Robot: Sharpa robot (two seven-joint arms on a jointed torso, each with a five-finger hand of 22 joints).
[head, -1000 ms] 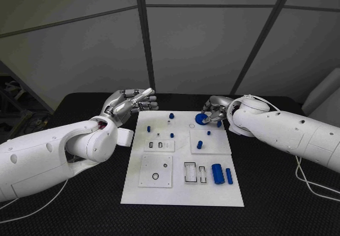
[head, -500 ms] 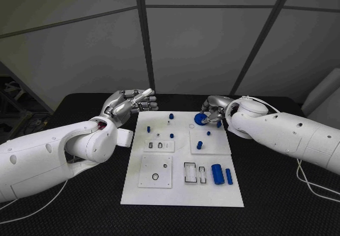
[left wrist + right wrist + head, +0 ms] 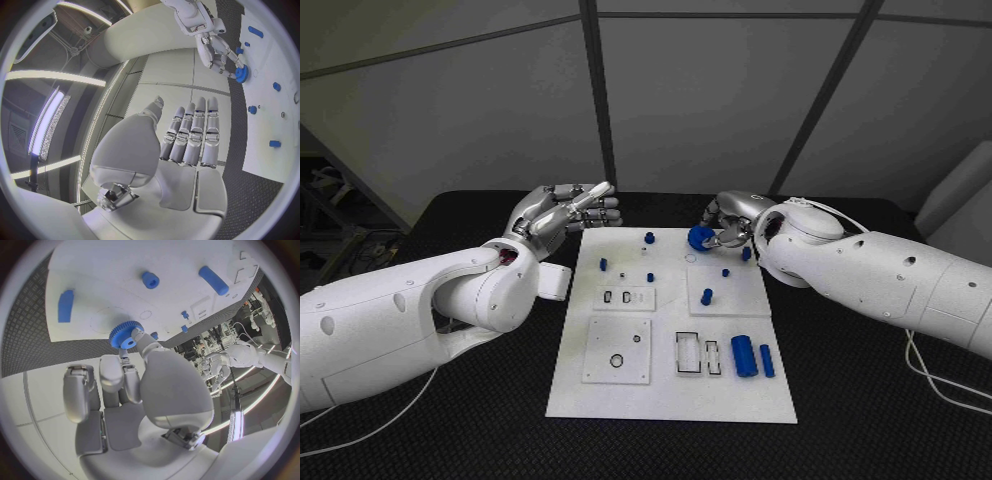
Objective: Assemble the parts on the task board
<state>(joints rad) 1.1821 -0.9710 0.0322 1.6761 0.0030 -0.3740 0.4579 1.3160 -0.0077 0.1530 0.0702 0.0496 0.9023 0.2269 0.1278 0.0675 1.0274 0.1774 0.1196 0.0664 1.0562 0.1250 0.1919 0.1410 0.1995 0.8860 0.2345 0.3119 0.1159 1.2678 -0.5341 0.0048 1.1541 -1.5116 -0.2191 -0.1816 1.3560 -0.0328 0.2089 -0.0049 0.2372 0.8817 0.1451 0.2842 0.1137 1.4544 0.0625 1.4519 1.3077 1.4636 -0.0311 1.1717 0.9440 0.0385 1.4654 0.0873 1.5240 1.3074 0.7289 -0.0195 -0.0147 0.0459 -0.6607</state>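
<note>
Assembly looks early: right hand (image 3: pixel 733 222) pinches a blue gear (image 3: pixel 701 237) over the board's (image 3: pixel 669 385) far end, not yet seated. Cylinders (image 3: pixel 750 356) lie loose near the front. Left hand (image 3: pixel 567 212) hovers, fingers straight, holding nothing.

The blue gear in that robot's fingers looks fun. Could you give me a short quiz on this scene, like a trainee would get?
1. True or false: the left hand holds a part.
2. Which hand holds the blue gear? A) left B) right C) neither
3. Fill in: the two blue cylinders lie near the task board's ____ edge, in the head view.

Key: 1 false; 2 B, the right hand; 3 right.
</note>
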